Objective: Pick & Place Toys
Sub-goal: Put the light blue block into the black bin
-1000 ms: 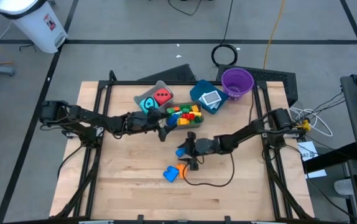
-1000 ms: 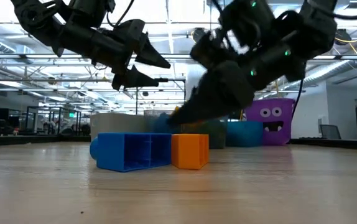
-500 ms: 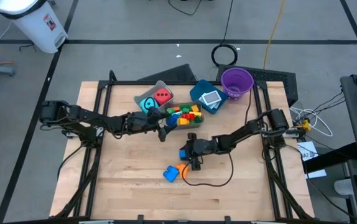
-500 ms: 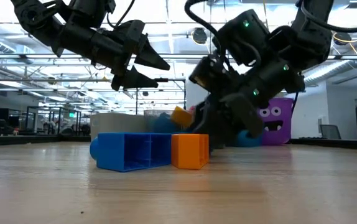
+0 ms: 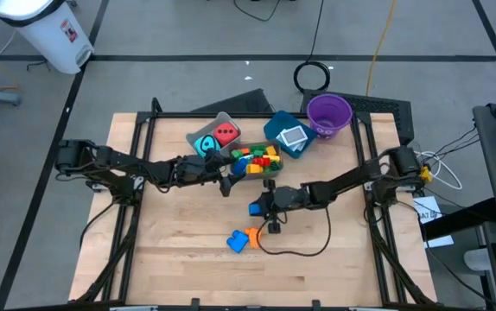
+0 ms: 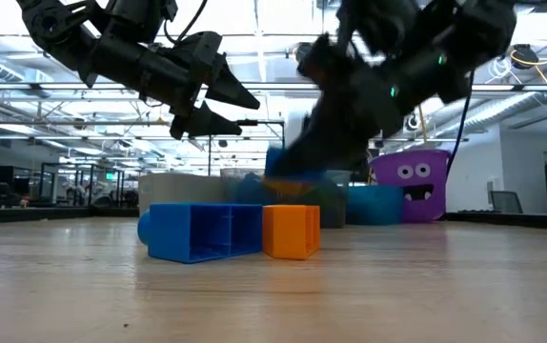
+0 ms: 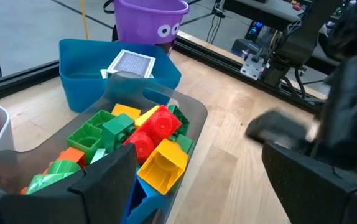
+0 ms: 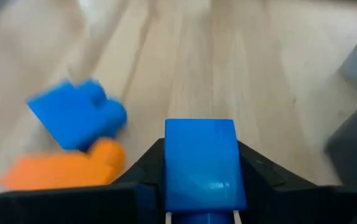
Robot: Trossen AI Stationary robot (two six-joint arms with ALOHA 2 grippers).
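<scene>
Right gripper (image 8: pixel 200 214) jaws now clamped on blue brick (image 8: pixel 201 163), lifted off bench mid-area; ready for dark bin (image 5: pixel 261 177). Left gripper (image 7: pixel 197 186) jaws wide, empty, over that bin.

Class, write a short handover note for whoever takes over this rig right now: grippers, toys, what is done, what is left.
Right gripper: shut on a blue brick, lifted off the table.
Left gripper: open, empty, beside the dark bin.
Done: mixed bricks in the dark bin; cyan cube and red cube in the grey bin; a card in the teal bin.
Left: held brick, plus another blue brick and orange brick on the table.
</scene>
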